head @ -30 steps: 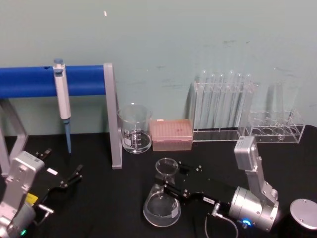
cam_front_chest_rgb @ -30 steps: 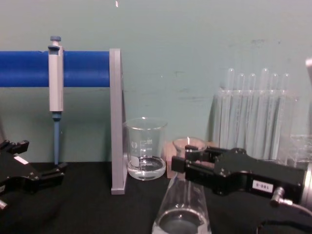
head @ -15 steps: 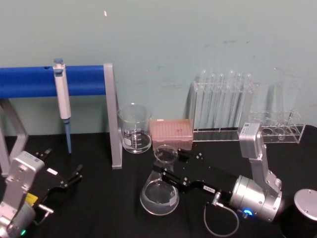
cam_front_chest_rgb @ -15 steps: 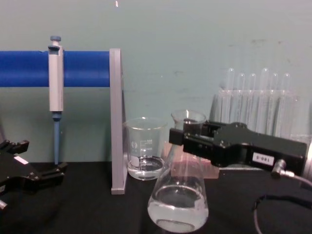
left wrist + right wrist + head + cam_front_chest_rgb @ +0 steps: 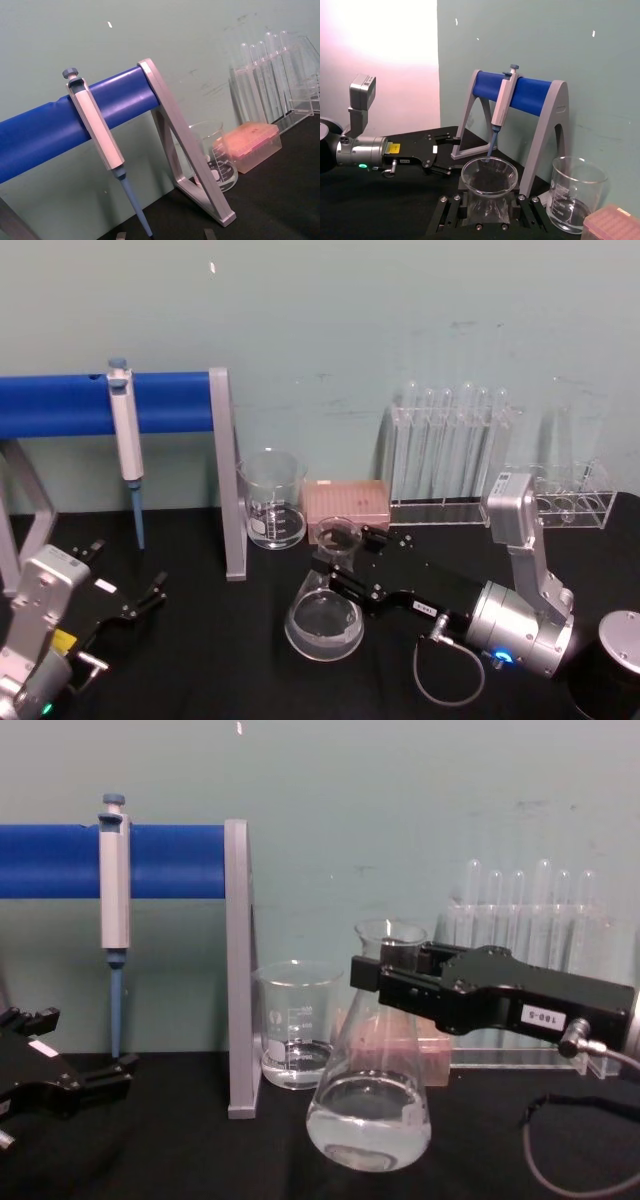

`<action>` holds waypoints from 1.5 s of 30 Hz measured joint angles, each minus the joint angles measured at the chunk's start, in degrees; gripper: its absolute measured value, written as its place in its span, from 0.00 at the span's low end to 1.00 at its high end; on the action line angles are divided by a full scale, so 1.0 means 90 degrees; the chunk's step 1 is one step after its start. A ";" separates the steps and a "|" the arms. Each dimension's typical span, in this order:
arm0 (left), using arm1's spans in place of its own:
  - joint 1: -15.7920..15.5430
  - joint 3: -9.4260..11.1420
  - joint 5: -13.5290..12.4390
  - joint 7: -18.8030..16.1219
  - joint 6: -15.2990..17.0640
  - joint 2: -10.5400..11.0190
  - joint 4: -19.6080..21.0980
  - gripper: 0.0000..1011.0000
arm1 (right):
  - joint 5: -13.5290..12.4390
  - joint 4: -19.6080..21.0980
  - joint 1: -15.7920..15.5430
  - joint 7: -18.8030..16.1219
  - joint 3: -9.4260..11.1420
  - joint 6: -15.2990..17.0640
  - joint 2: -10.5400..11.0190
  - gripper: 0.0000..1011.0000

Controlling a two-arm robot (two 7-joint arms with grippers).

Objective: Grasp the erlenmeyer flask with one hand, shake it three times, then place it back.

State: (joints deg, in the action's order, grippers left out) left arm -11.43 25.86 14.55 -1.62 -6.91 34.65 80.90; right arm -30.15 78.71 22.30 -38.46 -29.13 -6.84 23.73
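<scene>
The erlenmeyer flask [image 5: 325, 618] is clear glass with clear liquid in its wide base and is held upright in the air above the table's middle, in front of the beaker. My right gripper [image 5: 336, 560] reaches in from the right and is shut on its narrow neck just under the flared rim. The chest view shows the flask [image 5: 368, 1120] with the right gripper [image 5: 386, 975] clamped on the neck; the base is off the table. In the right wrist view the flask mouth [image 5: 489, 176] sits between the fingers [image 5: 525, 210]. My left gripper [image 5: 135, 605] rests open at the far left.
Behind the flask stand a graduated beaker [image 5: 272, 500] and a pink tip box [image 5: 346, 508]. A pipette [image 5: 125, 435] hangs on the blue-barred stand [image 5: 225, 480] at the left. Test tube racks [image 5: 450, 455] line the back right. A round grey-topped object [image 5: 620, 640] sits at the front right.
My right gripper has raised the flask, and the flask has come from tilted to upright. The left arm has not moved.
</scene>
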 joint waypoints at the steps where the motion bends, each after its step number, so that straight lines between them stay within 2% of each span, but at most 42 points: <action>1: 0.0000 0.0000 0.0000 0.0000 0.0000 0.0000 0.0000 0.99 | 0.0000 0.0000 0.0000 0.0000 0.0000 0.0000 0.0000 0.45; 14: 0.0000 0.0000 0.0000 0.0000 0.0000 0.0000 0.0000 0.99 | -0.0019 -0.0036 0.0055 -0.0057 -0.0093 0.0031 -0.0024 0.45; 34: 0.0000 0.0000 0.0000 0.0000 0.0000 0.0000 0.0000 0.99 | -0.0148 -0.0050 0.0183 -0.0421 -0.0483 0.0057 -0.0164 0.45; 41: 0.0000 0.0000 0.0000 0.0000 0.0000 0.0000 0.0000 0.99 | -0.0164 -0.0063 0.0195 -0.0398 -0.0520 0.0025 -0.0182 0.45; 45: 0.0000 0.0000 0.0000 0.0000 0.0000 0.0000 0.0000 0.99 | -0.0150 -0.0012 0.0144 -0.0256 -0.0503 -0.0017 -0.0185 0.45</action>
State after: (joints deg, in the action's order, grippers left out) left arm -11.43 25.86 14.55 -1.62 -6.91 34.65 80.90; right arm -31.50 78.61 23.60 -40.77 -33.66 -6.99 22.06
